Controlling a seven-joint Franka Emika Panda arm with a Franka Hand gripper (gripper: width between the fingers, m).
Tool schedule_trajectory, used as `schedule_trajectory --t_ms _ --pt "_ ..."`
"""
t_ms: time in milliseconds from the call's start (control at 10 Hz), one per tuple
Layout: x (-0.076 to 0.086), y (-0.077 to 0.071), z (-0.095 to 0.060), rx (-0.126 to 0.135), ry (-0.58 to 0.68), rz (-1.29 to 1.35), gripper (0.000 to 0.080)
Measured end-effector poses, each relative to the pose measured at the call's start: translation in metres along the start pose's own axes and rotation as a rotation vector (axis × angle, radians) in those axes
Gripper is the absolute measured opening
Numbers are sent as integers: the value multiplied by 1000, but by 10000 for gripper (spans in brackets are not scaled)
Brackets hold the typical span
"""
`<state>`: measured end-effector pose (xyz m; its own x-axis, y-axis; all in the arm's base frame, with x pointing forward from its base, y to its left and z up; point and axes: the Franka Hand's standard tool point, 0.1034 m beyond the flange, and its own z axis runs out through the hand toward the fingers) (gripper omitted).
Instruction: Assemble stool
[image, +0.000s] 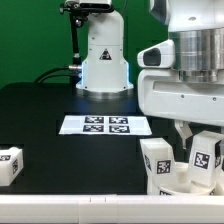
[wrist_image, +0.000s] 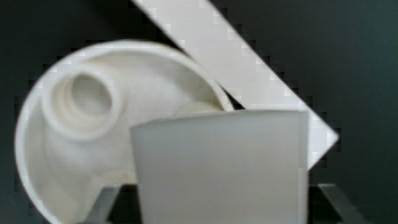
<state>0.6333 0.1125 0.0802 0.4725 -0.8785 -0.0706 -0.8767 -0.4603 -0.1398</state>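
Note:
My gripper (image: 192, 142) hangs at the exterior view's lower right, shut on a white stool leg (image: 204, 160) with a marker tag. In the wrist view this leg (wrist_image: 222, 165) fills the space between the two dark fingers (wrist_image: 121, 203), blurred and close. Just beyond it lies the round white seat (wrist_image: 71, 130), underside up, with a round socket (wrist_image: 86, 98) showing. In the exterior view only a sliver of the seat (image: 186, 184) shows below the legs. A second tagged leg (image: 157, 162) stands upright beside the held one. A third leg (image: 9, 164) lies apart at the far left.
The marker board (image: 105, 125) lies flat mid-table. The robot base (image: 103, 60) stands at the back. A white rail (image: 70, 208) runs along the table's front edge. A straight white strip (wrist_image: 222, 55) crosses beside the seat in the wrist view.

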Motion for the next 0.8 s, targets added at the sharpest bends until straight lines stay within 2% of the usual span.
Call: schedule_trajectory --t_ms 200,300,400,500,600,800 --pt "-6 -2 2 13 12 266 338" --pt "-7 -2 2 15 8 282 412" --pt "-7 -2 2 15 6 281 412" --pt "-8 -3 2 15 7 240 547" --pt "-9 -3 1 15 6 171 628" --pt "-12 -7 -11 -12 -17 -150 643"
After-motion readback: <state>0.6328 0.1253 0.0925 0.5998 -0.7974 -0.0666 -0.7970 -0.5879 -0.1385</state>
